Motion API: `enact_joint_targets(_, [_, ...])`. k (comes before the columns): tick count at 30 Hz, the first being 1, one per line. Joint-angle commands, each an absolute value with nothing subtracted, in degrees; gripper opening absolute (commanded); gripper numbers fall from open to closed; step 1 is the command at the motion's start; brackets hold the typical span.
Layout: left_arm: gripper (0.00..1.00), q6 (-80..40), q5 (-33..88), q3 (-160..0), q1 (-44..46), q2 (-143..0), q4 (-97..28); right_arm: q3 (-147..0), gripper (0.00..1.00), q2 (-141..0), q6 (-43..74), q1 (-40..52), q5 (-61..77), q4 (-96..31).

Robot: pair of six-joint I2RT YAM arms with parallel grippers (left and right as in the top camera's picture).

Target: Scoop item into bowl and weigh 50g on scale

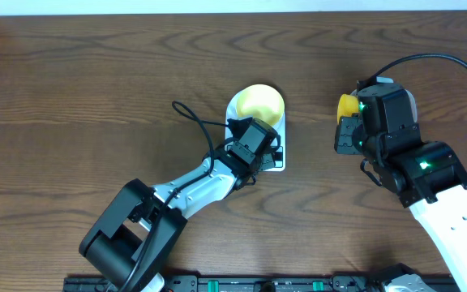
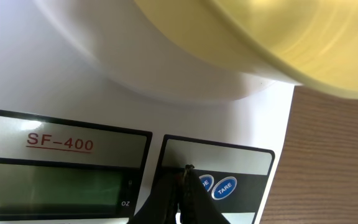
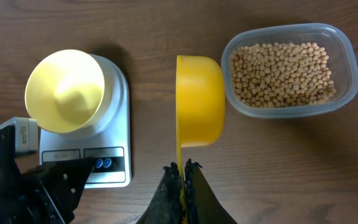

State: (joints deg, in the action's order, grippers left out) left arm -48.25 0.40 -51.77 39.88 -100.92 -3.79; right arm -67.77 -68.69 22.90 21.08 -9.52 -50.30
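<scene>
The left gripper [image 2: 184, 177] is seen with its 2 fingers pressed together, nothing held between them. Their tips are placed over the dark button panel of the scale [image 2: 42, 81], just beside the 2 blue buttons [image 2: 225, 186], 1 of which is marked TARE. Whether the tips press the panel cannot be told. To the left of the panel the grey-green display [image 2: 55, 186] is found under the lettering SF-400. Beyond it the round white platform is occupied by the pale-yellow bowl [image 2: 260, 37], which is set upright on it. The scale is placed on the brown wooden table [image 2: 334, 162].

The right gripper [image 3: 183, 169] is closed on the thin handle [image 3: 179, 152] of the bright yellow scoop [image 3: 201, 102]. The scoop is held tilted on its side, its open face turned toward the scale, so its inside is hidden. It is held between the scale and the clear plastic tub [image 3: 347, 81], apart from both. The tan beans [image 3: 284, 68] are kept in the tub, whose floor is covered by them.
</scene>
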Motion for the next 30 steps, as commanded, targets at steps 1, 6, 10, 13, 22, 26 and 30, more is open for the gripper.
enact_joint_targets(1, [0.07,-48.8,1.0,-50.9,39.6,-103.0,-3.9,-67.8,0.01,-68.2,22.0,20.6,-10.4,-50.4])
enact_joint_targets(6, [0.07,-48.8,1.1,-50.9,39.6,-103.0,-3.9,-67.8,0.01,-68.2,22.0,20.6,-10.4,-50.4])
enact_joint_targets(10, [0.07,-49.4,1.8,-50.9,39.6,-103.5,-3.6,-67.8,0.01,-68.2,22.0,20.6,-10.4,-50.4])
enact_joint_targets(13, [0.07,-49.4,4.2,-50.9,39.6,-104.6,-2.1,-67.8,0.01,-68.2,22.0,20.6,-10.3,-50.4])
enact_joint_targets(22, [0.07,-47.4,4.3,-51.0,37.1,-102.9,-4.0,-67.8,0.01,-68.2,22.0,20.6,-10.4,-51.3])
enact_joint_targets(26, [0.07,-45.0,4.0,-51.0,37.1,-97.7,-4.1,-67.8,0.01,-68.2,22.0,20.6,-10.4,-51.0])
enact_joint_targets(30, [0.07,-44.6,3.6,-51.0,37.1,-91.6,-5.8,-67.8,0.01,-68.2,22.0,20.6,-10.4,-51.0])
